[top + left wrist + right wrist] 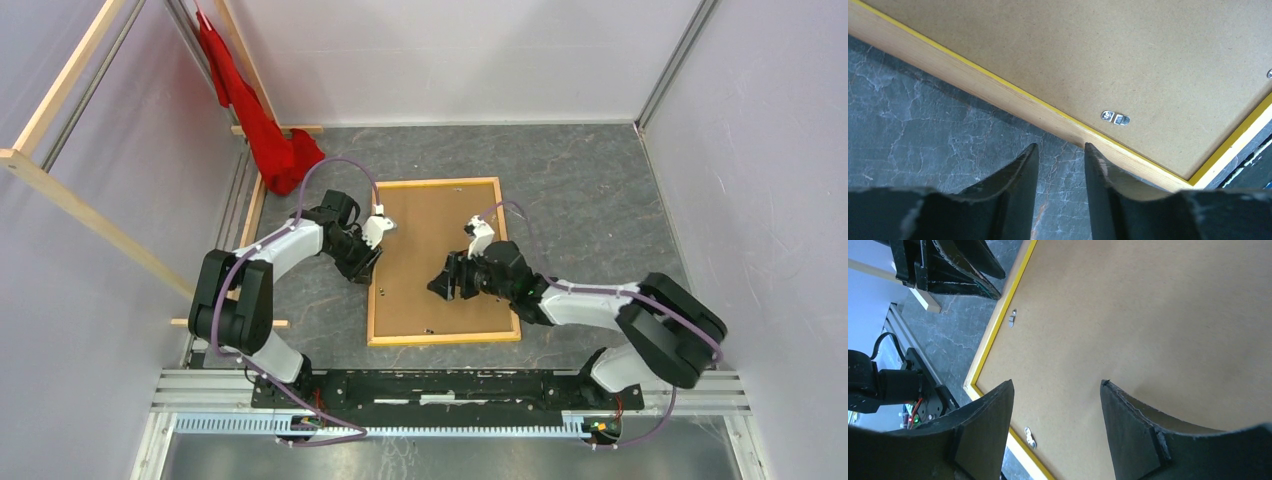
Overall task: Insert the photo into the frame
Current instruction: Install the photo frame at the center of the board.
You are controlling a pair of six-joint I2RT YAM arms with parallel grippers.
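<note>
Grey marbled counter [600,200] inside white walls, red cloth [260,120] hanging at the far left corner. The frame [443,338] lies flat in the middle of the counter, back side up, light wood rails with a thin yellow inner lip. A brown backing board [430,250] sits inside it and fills the opening. Small metal tabs [1115,118] sit on the board close to the rails.

Left claw [1058,147] is low at the frame's left rail, around its middle. Its fingers [1025,165] stand a narrow gap apart with nothing between them. One finger is over bare counter, the other is at the outer edge of the wood rail; contact cannot be told.

Right claw [1057,385] hangs over the backing board, toward its right half, jaws spread wide and holding nothing. Its tips are clear of the board. The two claws are well apart, with the board between them.
</note>
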